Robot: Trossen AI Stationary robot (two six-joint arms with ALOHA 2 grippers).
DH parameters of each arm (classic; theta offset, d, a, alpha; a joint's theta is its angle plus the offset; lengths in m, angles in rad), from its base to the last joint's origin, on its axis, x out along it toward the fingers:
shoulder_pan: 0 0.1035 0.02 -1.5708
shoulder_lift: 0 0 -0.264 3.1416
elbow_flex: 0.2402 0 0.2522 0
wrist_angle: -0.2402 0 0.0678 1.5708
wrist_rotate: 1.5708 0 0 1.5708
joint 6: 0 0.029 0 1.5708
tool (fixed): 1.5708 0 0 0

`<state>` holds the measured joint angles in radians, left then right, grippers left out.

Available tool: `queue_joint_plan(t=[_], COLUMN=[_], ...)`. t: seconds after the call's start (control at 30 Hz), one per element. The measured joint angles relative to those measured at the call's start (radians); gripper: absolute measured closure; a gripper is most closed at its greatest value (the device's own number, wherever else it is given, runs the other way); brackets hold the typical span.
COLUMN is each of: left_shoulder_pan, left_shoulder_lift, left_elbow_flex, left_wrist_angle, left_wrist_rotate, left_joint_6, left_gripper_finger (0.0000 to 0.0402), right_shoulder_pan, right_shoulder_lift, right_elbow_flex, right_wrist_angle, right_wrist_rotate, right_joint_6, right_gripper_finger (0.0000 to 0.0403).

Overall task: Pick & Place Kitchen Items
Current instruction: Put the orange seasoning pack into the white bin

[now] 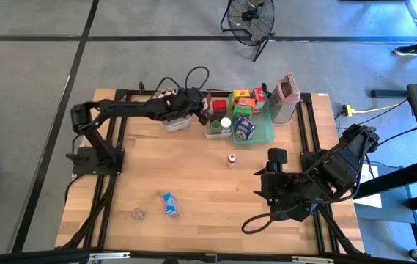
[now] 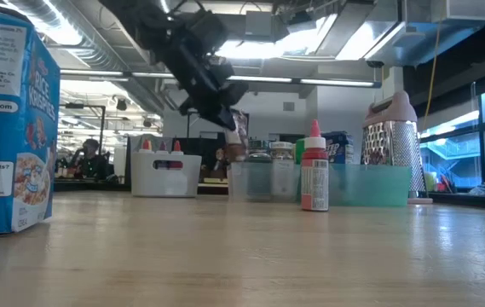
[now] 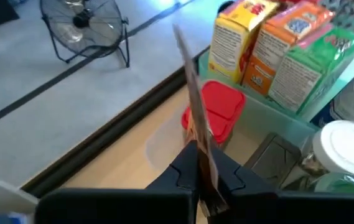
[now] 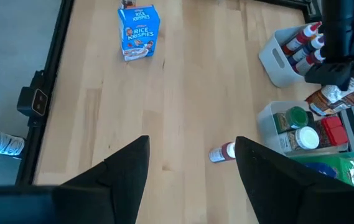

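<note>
A: High view: which arm has the item?
B: The left gripper, clenched on a thin brown packet, edge-up, at twelve o'clock over the clear bin.
A: And the right gripper?
B: Released, at four o'clock, holding nothing.

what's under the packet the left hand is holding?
The left hand pinches a thin brown packet above a clear bin. Below it sit a red-lidded container, a white-lidded jar and a green-lidded jar. The bin floor is mostly covered.
</note>
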<state>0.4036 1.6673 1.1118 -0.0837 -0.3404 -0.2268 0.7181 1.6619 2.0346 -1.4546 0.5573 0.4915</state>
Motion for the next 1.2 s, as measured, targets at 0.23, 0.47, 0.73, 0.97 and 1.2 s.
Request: queue_joint_plan(t=[0.23,0.47,0.73,0.97,1.2], left_shoulder_pan=[0.014,0.055,0.073,0.073,0.073], left_shoulder_lift=[0.048,0.069,0.113,0.161,0.166], left_elbow_flex=[0.0,0.002,0.001,0.001,0.001], left_wrist_angle=[0.065,0.085,0.092,0.088,0.114], left_wrist_rotate=[0.026,0.033,0.071,0.078,0.132], left_joint_6=[0.025,0.039,0.073,0.082,0.157], left_gripper_finger=[0.04,0.04,0.04,0.04,0.04], right_shoulder_pan=[-0.006,-0.009,-0.026,-0.034,-0.038], right_shoulder_lift=[-0.002,-0.009,-0.013,-0.013,-0.013], right_elbow_flex=[0.0,0.0,-0.001,-0.001,-0.001], right_wrist_angle=[-0.014,-0.016,-0.017,-0.018,-0.021], right_wrist_rotate=[0.0,0.008,0.009,0.011,0.01], right_joint_6=[0.021,0.025,0.025,0.025,0.024], right_gripper_finger=[0.0164,0.0164,0.0164,0.0164,0.0164])
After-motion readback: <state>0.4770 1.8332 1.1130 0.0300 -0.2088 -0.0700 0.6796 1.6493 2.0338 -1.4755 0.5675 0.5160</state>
